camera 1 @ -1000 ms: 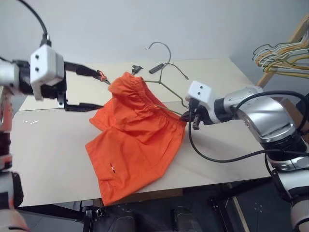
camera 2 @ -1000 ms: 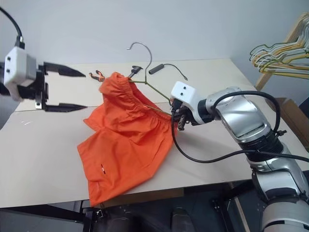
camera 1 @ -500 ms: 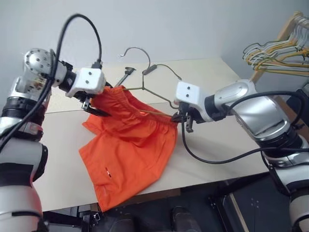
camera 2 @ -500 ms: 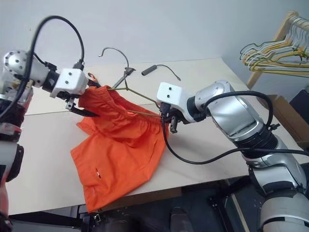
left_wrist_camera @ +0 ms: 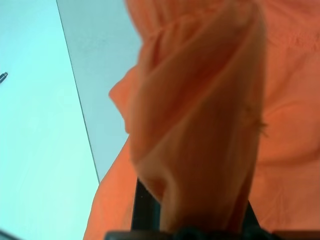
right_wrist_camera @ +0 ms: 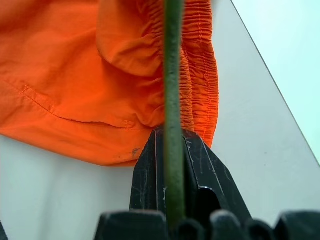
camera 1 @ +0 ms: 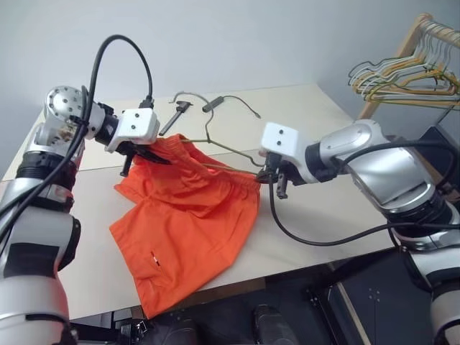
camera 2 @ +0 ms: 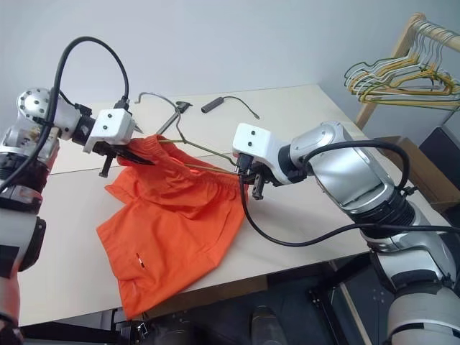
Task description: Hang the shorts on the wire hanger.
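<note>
The orange shorts lie spread on the pale table, their gathered waistband toward the back. My left gripper is shut on the waistband's left end, and a bunched fold of the shorts rises between its fingers in the left wrist view. The thin olive wire hanger runs along the waistband, its hook pointing to the far side. My right gripper is shut on the hanger's right corner. The wire hanger passes between its black fingers over the waistband's right end.
A wooden rack with a bunch of yellow, green and white hangers stands past the table's right end. A black cable with a cylindrical end and a small black tool lie behind the hanger. The table's front edge runs under the shorts' hem.
My left arm swung in from the left and came down, and its open fingers closed on the waistband. The right gripper kept its hold on the hanger. The camera turned.
</note>
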`<action>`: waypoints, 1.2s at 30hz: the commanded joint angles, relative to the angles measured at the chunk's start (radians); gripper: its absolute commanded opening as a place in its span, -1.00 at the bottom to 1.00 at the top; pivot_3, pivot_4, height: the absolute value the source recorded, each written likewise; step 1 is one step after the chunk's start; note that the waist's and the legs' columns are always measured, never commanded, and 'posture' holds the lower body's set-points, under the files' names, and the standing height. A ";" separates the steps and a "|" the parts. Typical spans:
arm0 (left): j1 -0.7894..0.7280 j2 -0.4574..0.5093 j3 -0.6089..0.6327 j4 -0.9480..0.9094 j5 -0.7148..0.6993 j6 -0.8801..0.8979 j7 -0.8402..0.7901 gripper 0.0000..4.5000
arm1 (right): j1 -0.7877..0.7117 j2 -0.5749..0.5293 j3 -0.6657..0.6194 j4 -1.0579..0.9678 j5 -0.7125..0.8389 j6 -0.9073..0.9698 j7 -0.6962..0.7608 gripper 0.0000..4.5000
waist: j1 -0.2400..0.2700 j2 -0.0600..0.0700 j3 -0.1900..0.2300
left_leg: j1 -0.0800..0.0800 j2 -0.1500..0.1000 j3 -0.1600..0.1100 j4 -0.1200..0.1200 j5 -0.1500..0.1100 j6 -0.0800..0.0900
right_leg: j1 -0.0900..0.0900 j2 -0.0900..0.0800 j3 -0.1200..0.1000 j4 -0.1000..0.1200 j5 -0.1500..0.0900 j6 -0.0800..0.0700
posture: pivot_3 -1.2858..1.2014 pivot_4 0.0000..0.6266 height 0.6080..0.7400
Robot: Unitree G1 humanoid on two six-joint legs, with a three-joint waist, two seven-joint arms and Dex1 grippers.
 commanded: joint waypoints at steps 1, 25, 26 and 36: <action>0.032 0.003 0.055 -0.104 -0.054 0.062 -0.004 -1.00 | 0.011 0.002 -0.076 -0.034 0.010 -0.003 -0.040 -0.66 | -0.001 0.000 0.000 | 0.000 0.000 0.000 0.000 0.000 0.000 | 0.000 0.000 0.000 0.000 0.000 0.000 | -0.06 -0.96 1.00; 0.152 0.032 0.216 -0.228 -0.004 0.281 0.020 -1.00 | 0.525 0.416 -0.620 -0.061 0.257 0.086 -0.422 0.98 | -0.011 -0.001 0.000 | 0.012 -0.001 0.001 -0.001 -0.001 0.002 | 0.005 0.002 0.010 0.002 0.000 0.000 | -0.07 -0.80 1.00; 0.156 0.034 0.218 -0.232 -0.004 0.284 0.018 -1.00 | 0.512 0.460 -0.611 -0.031 0.253 0.072 -0.444 0.98 | -0.011 0.000 0.000 | 0.012 -0.001 0.001 -0.001 -0.001 0.001 | 0.005 0.002 0.010 0.002 0.001 -0.001 | -0.07 -0.79 1.00; 0.182 0.056 0.239 -0.265 0.001 0.308 0.019 -1.00 | 0.481 0.575 -0.526 0.099 0.257 -0.005 -0.496 0.12 | -0.017 0.000 0.000 | 0.007 -0.002 -0.004 -0.002 -0.001 0.002 | 0.003 0.000 0.009 0.002 0.000 0.001 | -0.04 -0.78 1.00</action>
